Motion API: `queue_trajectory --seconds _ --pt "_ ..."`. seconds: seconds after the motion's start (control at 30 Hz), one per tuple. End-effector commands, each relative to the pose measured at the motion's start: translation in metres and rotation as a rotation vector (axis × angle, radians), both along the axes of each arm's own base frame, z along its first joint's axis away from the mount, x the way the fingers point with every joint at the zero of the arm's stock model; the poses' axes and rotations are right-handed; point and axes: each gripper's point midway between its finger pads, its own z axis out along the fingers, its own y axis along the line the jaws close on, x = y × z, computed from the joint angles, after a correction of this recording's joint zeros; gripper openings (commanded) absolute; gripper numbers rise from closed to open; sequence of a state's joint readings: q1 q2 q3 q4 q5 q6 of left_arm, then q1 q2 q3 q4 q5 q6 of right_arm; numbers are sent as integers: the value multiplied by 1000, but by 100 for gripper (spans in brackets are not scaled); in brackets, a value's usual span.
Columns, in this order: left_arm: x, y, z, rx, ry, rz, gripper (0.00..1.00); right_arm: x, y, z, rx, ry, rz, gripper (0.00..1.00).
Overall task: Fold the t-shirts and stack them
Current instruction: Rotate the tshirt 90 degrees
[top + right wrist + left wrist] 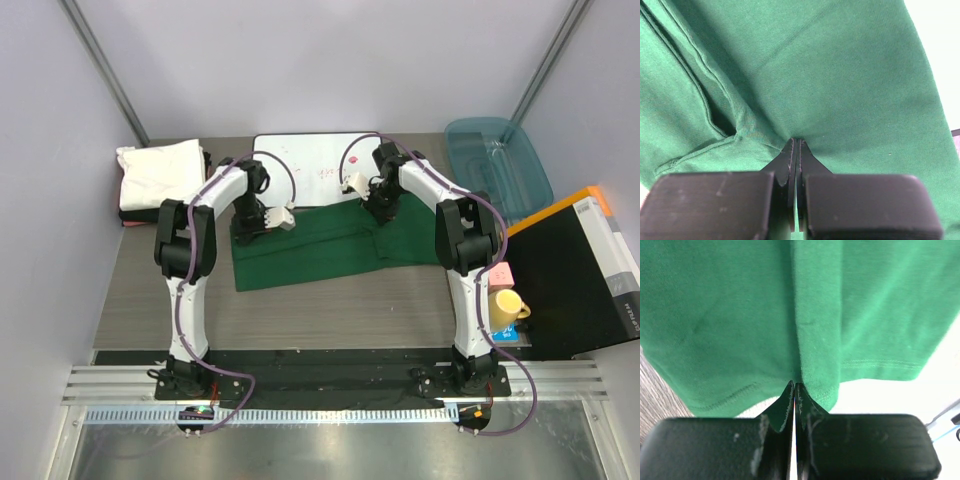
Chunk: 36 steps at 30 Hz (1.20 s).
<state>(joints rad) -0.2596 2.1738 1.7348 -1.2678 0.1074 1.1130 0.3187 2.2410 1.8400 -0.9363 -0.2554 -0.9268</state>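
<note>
Progress seems partial: left pincer (794,386) and right pincer (796,141) each clench the green t-shirt (310,250), which lies spread beneath them, not yet folded small. Folded white and black shirts (160,178) sit stacked out beyond the left pincer.

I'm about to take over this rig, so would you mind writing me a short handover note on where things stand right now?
Left claw: shut, pinching the green t-shirt at the middle of its left end.
Right claw: shut, pinching the same shirt in from its edges, beside a fold.
Green t-shirt: spread out in the middle, rear edge beside the white board, not yet folded.
Folded pile, white on top: at rear left.
Done: that pile is folded and stacked.
Left: fold the green t-shirt and set it on the folded pile.
</note>
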Motion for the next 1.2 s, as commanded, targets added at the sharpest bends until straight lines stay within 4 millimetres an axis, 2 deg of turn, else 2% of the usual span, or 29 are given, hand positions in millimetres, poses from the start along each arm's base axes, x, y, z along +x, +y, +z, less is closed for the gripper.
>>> queue_trajectory --seconds 0.0,0.17,0.4,0.67,0.7,0.73,0.83,0.93,1.0,1.07,1.1,1.17 --pt "-11 -8 28 -65 2 -14 0 9 2 10 6 -40 7 1" --pt "-27 -11 30 -84 68 -20 0 11 2 11 7 -46 6 1" --pt "-56 -10 13 -60 148 -54 0 13 2 12 6 -51 4 1" --pt "-64 -13 16 -73 143 -71 0 9 -2 16 -9 -54 15 3" --pt "-64 -12 16 -70 145 -73 0 6 -3 17 -11 -42 19 7" --pt "-64 -10 16 -57 141 -74 0 5 -2 17 -8 -37 21 16" --pt "-63 -7 13 -36 120 -84 0 2 2 23 13 -15 29 27" --pt "-55 -4 11 -22 72 -89 0 8 9 31 47 -27 1 29" --pt "-49 -8 13 -30 49 -78 0 16 15 34 74 -41 -33 28" --pt "-41 -13 15 -44 37 -66 0 26 20 36 94 -61 -51 17" --pt "-40 -15 16 -44 38 -57 0 28 21 38 98 -67 -58 7" --pt "-38 -17 14 -45 37 -55 0 32 24 37 107 -74 -56 2"
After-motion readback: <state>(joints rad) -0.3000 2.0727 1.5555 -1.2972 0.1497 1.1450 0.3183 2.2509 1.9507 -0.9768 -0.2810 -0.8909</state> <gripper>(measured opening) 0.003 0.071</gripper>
